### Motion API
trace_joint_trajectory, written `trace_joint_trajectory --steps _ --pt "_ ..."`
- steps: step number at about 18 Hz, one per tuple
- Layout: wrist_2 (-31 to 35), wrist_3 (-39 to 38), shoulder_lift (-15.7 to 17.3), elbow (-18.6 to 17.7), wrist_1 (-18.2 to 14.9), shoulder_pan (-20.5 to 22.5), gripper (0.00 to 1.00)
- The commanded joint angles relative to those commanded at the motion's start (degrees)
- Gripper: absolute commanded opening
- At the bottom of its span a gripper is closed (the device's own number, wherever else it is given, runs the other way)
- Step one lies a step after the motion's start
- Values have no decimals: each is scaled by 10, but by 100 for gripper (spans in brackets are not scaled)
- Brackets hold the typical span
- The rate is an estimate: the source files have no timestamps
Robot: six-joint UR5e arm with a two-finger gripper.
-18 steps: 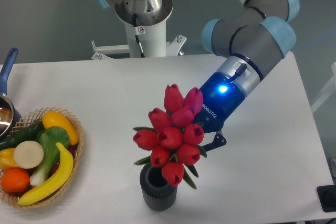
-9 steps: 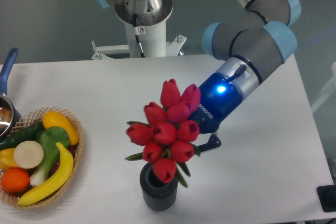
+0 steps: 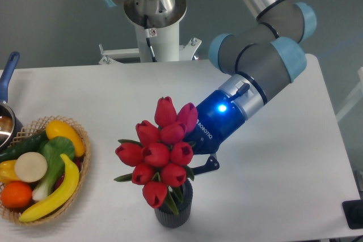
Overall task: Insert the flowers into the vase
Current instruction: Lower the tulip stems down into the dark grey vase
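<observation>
At front edge of surface (image 3: 266,162): vase (image 3: 173,215), dark, ribbed, mostly hidden by flowers (image 3: 157,152). Red buds hang right over its mouth, lowest bud and leaves still well above rim. Behind bunch: my end effector (image 3: 195,160), a black finger showing right of blooms, nearly closed; bunch must be in my hold. Step now: putting stems in. Next: push straight down, then let go. Since a second ago, bunch slid left and lower, covering vase more. Far left: fruit basket (image 3: 79,140).
</observation>
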Motion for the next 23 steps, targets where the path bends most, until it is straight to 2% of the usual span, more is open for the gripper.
trace_joint_trajectory --steps 3,10,15,18,21,23 --pt "0 9 -11 -7 0 3 15" --pt "0 84 -18 -62 0 17 19" --pt "2 111 -46 -68 0 14 23" --pt "3 156 -57 -83 0 13 27" --pt "3 178 -61 -100 0 13 36" --pt "3 178 -61 -104 0 14 46"
